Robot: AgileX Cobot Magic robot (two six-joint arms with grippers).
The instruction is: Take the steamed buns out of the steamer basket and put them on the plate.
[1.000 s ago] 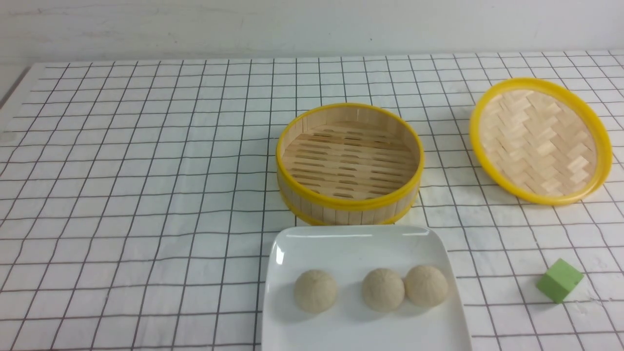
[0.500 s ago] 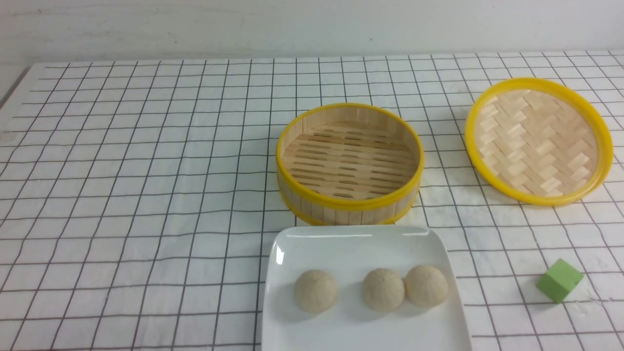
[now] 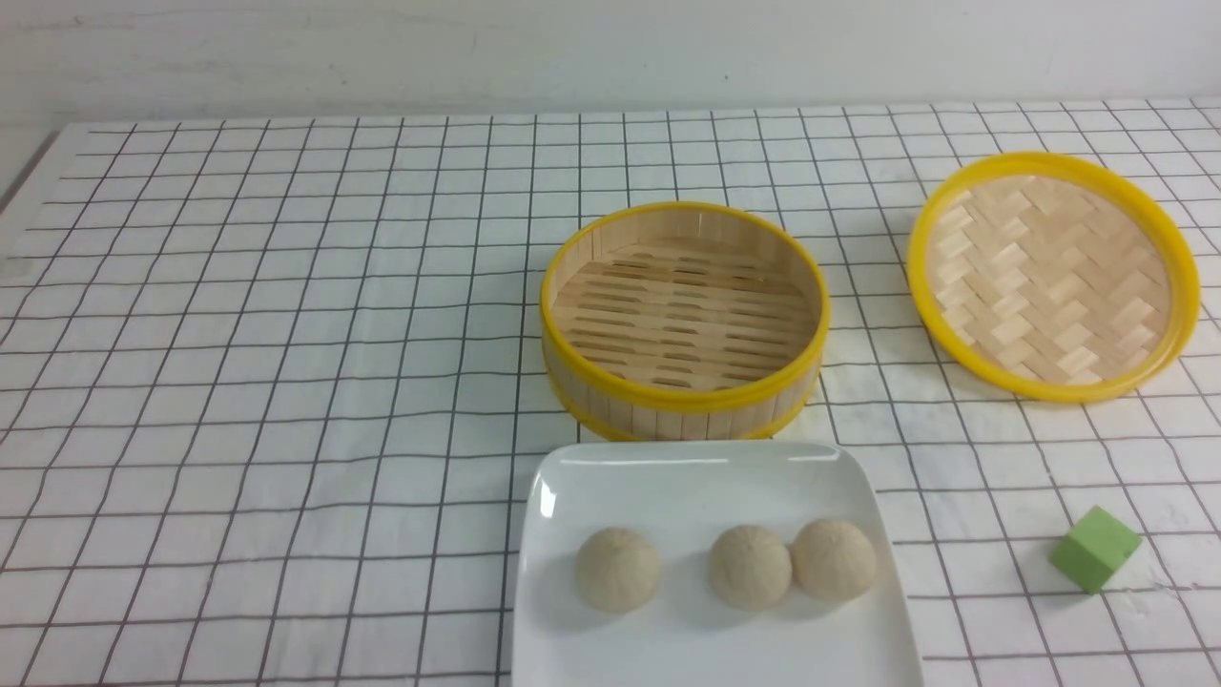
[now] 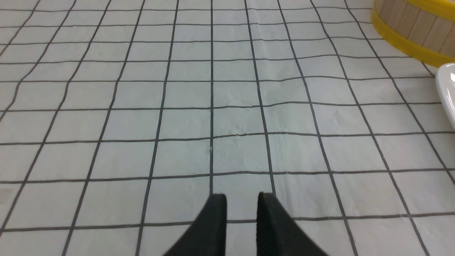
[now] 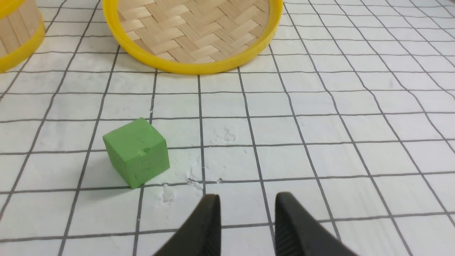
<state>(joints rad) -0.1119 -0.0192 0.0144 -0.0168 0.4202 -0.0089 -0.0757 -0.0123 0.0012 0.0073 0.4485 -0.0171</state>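
Buns (image 3: 749,567), all three, sit on the plate (image 3: 591,477) nearest us; beyond it the steamer basket (image 3: 684,396) looks bare, so we judge the task done. Left claw (image 4: 241,204) and right claw (image 5: 247,206) hang slightly parted, gripping nothing. Risk: a stray sweep nudging plate or lid (image 3: 1049,275).

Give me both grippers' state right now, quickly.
Left gripper: open, fingers slightly apart, holding nothing.
Right gripper: open, holding nothing.
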